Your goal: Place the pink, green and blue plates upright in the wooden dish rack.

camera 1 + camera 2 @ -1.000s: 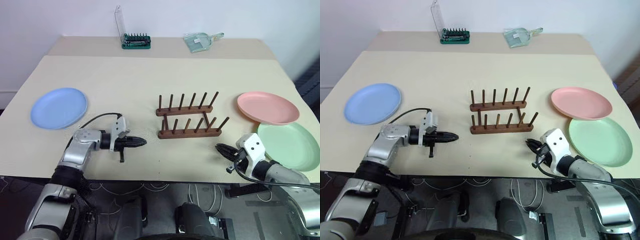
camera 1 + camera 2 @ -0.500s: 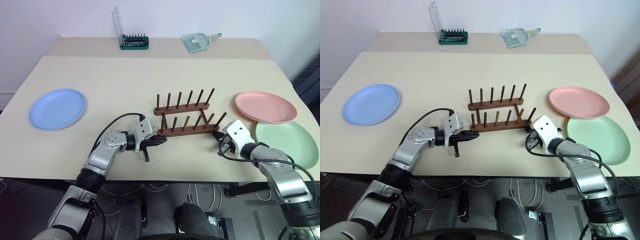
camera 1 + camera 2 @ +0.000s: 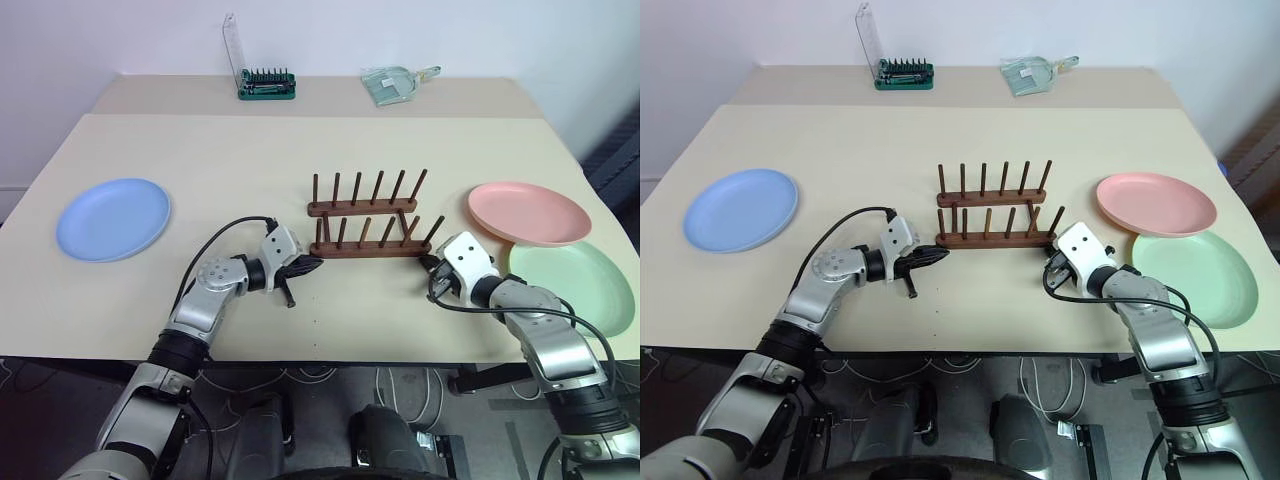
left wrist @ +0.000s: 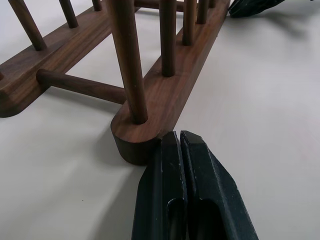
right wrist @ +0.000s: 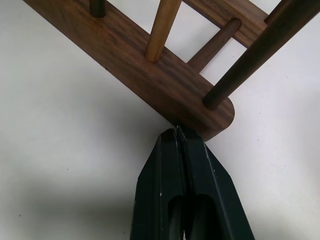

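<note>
I see the wooden dish rack (image 3: 365,222) standing near the middle of the beige worktop (image 3: 260,160), with no plate in it. My left claw (image 3: 312,265) is fully closed with nothing in it, its tips touching the rounded left end of the rack's near rail. My right claw (image 3: 426,264) is likewise pinched shut and empty, its tips pressed against the right end of that same rail.

The blue plate (image 3: 113,218) lies flat well off to the left of the rack. The pink plate (image 3: 528,213) lies flat to the rack's right, and the green plate (image 3: 575,285) lies just in front of it, nearer me, their rims close together.

At the far edge sit a green screwdriver-bit holder (image 3: 266,85) with its clear lid raised, and a clear plastic scoop (image 3: 395,82).
</note>
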